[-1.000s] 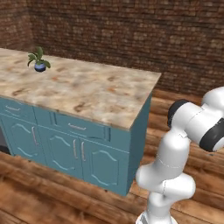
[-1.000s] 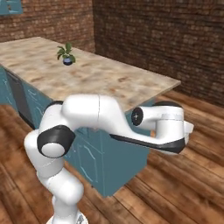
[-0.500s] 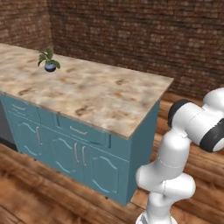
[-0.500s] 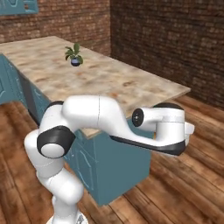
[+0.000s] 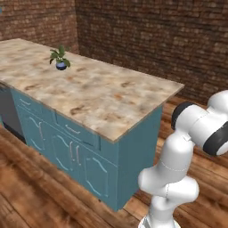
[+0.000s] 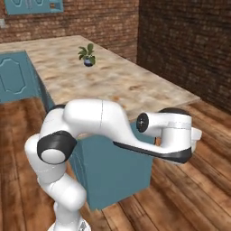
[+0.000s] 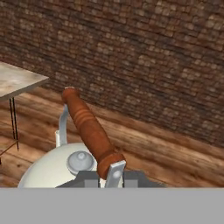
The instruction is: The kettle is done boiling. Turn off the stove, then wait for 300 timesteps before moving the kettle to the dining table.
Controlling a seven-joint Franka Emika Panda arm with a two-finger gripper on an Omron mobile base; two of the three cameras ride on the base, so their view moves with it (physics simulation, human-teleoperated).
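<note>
Fingers (image 7: 110, 175): closed on my kettle (image 7: 57, 168) handle, carrying it.
Worktop (image 5: 102, 95): upper left, where kettle goes.

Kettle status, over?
Gripper shut on the kettle, clamped at the near end of its brown handle. Kettle hangs over wood floor, brick wall ahead. Marbled counter alongside, carrying a small potted plant.

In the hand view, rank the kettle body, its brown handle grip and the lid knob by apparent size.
1. Kettle body, though partly cut off at the bottom.
2. Brown handle grip, long but narrow, and nearer the camera, so its lead over the knob may be exaggerated.
3. Lid knob, smallest.
</note>
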